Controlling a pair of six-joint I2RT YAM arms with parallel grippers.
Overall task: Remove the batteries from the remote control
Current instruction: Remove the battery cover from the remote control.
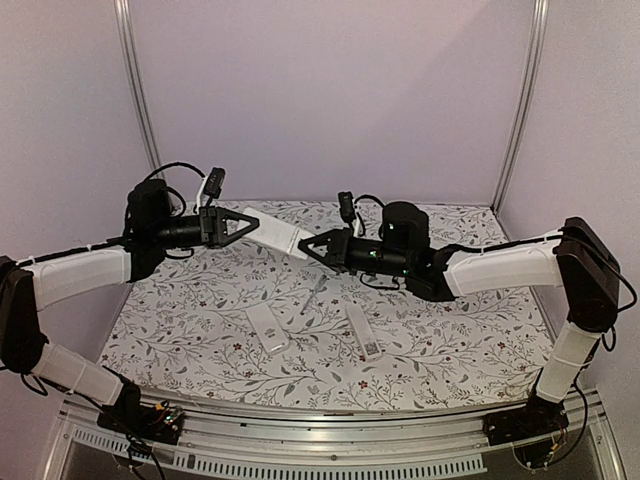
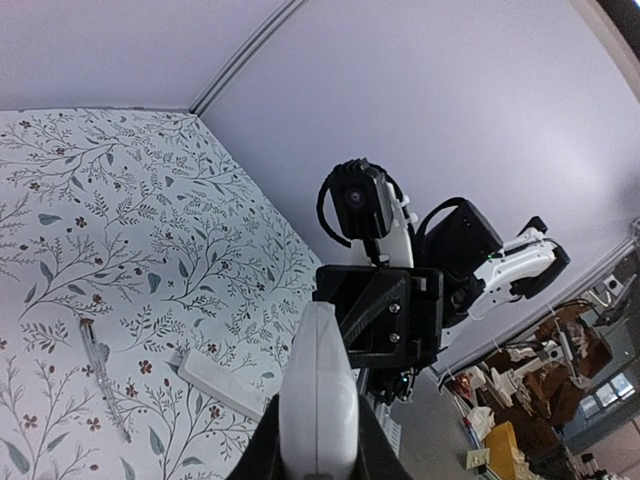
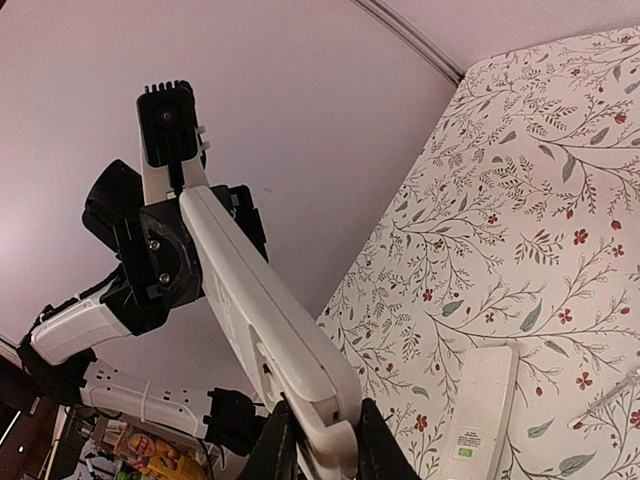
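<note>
Floral table (image 1: 450, 340), left claw (image 1: 248, 226) and right claw (image 1: 308, 247) both clamped on white remote (image 1: 280, 236), midair

Your left arm (image 1: 80, 272) and right arm (image 1: 500, 268) fold inward, forearms level, meeting in mid-air. The left gripper (image 1: 258, 226) and right gripper (image 1: 306, 248) face each other, each clamped on one end of the remote control (image 1: 281, 236).

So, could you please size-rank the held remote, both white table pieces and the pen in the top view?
Largest: held remote, though raised nearer the camera.
left piece and right piece, alike.
Smallest: pen.
</note>
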